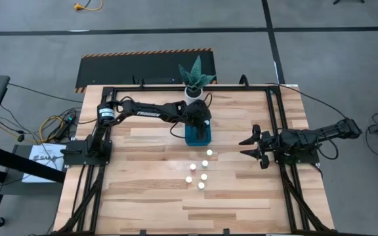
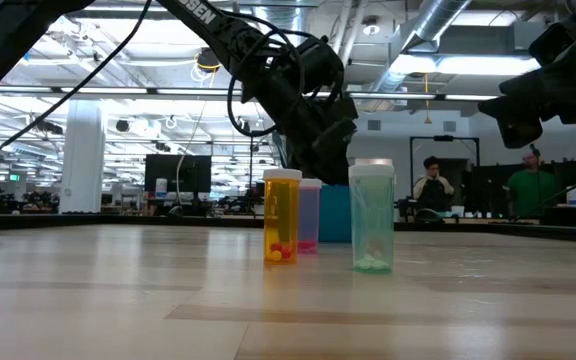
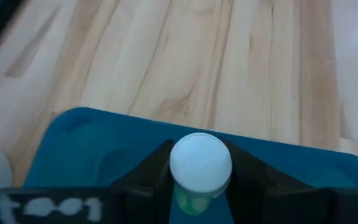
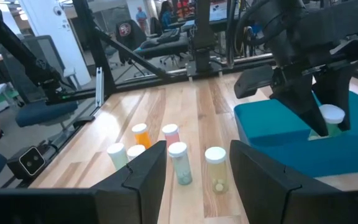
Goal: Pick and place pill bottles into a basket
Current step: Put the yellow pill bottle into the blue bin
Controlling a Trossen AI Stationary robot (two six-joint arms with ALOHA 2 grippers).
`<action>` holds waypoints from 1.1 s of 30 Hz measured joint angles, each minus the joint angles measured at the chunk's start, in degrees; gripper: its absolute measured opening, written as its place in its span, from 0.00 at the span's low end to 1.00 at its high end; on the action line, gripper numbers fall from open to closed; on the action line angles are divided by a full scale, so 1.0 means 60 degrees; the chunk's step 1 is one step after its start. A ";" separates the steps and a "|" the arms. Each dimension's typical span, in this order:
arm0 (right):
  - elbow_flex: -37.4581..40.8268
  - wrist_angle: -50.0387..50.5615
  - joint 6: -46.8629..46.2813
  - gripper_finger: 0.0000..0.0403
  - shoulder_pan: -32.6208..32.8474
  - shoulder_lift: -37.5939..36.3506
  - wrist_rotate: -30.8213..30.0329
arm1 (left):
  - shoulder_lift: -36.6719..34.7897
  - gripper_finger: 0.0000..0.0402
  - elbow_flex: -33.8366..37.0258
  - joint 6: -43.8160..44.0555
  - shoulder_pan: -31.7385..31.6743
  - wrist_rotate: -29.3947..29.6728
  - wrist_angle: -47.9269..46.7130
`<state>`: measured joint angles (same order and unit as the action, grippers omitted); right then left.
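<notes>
White-capped pill bottle [image 3: 200,163] pinched btwn left fingers [image 3: 148,177], over basket [image 3: 86,146].

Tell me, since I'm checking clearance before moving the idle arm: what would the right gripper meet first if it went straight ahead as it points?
Probably the loose pill bottles standing on the table straight ahead of the right gripper, its fingers apart and empty. The basket sits off to one side. Depth is hard to judge.

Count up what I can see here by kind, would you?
pill bottles standing on the table: 6
pill bottle held in the left gripper at the basket: 1
basket: 1
potted plant: 1
Total: 9
</notes>
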<state>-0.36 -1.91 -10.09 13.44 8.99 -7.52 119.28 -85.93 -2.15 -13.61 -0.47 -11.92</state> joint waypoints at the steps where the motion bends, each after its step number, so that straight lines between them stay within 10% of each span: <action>1: 0.0000 0.0000 0.0000 0.42 -0.0002 0.0000 -0.0002 | -0.0001 0.26 0.0000 -0.0017 0.0000 0.0084 0.0061; 33: 0.0000 0.0005 0.0000 0.42 -0.0001 0.0000 0.0002 | -0.0003 0.30 0.0000 0.0798 -0.0350 0.0171 0.0125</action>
<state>-0.36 -1.88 -10.09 13.44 8.99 -7.51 119.26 -85.93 2.63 -15.70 0.56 -11.17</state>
